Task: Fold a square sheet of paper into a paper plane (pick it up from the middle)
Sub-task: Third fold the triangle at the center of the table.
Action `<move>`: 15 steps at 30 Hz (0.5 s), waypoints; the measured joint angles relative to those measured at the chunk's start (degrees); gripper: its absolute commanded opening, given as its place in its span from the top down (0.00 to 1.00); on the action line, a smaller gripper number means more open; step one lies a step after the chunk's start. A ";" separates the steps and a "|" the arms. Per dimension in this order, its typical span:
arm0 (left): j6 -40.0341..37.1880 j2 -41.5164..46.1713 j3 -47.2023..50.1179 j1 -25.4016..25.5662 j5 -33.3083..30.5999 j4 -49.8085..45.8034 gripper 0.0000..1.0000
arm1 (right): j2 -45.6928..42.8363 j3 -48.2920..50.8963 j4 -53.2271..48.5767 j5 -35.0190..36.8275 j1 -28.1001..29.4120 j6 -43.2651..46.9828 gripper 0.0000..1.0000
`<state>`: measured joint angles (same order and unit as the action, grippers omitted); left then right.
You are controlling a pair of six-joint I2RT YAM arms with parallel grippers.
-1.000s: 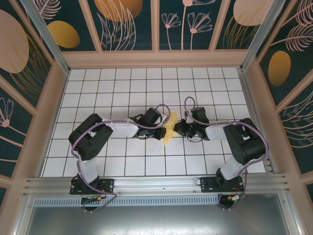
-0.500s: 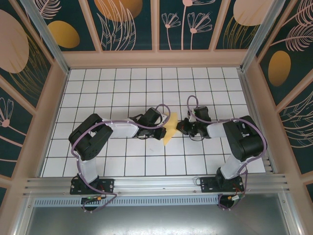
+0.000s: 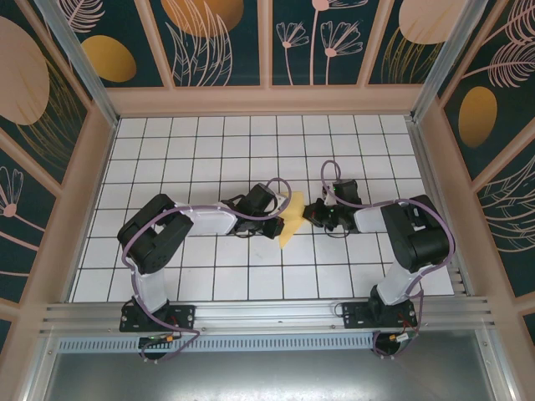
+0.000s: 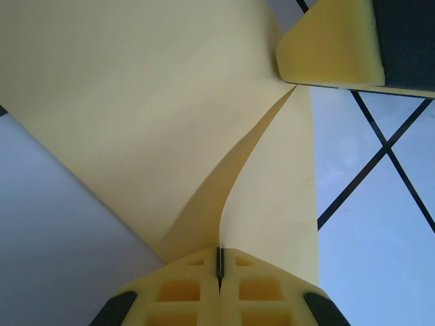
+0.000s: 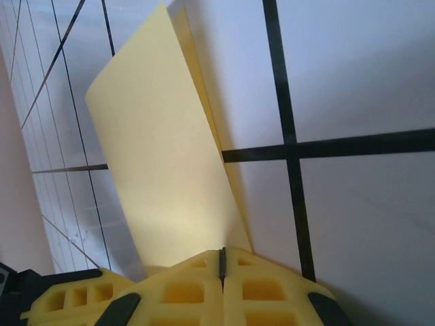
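Pinching one paper sheet [image 4: 136,102] | left end effector [image 4: 219,266] | right end effector [image 5: 221,258] | two closed

The sheet of paper [image 3: 288,219] is thin, plain, pale yellow and partly folded; from above it reads as a narrow strip with its near end pointed, lying mid-counter [image 3: 209,159] on the white grid; one flap is lifted off the layer beneath, standing tilted, its free edge curved; each end of that edge is pinched, one in the closed left gripper [image 3: 274,220], one in the closed right gripper [image 3: 309,214].
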<state>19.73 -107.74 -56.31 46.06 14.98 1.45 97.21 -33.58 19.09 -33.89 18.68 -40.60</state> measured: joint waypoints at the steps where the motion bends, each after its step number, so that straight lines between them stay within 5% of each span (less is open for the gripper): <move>1: -0.02 0.00 0.00 0.00 -0.02 0.00 0.92 | 0.04 0.00 0.09 -0.04 0.00 0.00 1.00; 8: -0.20 0.11 -0.02 0.02 -0.50 -0.20 0.78 | -1.88 0.00 -2.16 0.81 0.00 0.50 0.98; 15: 1.09 4.44 -0.28 -0.04 -6.43 -5.16 0.59 | -10.14 0.02 -6.23 3.06 -0.22 1.68 0.81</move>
<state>20.82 -103.31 -56.60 46.02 8.56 -3.70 87.07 -33.56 12.86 -30.83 18.46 -38.92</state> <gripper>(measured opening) 0.368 0.140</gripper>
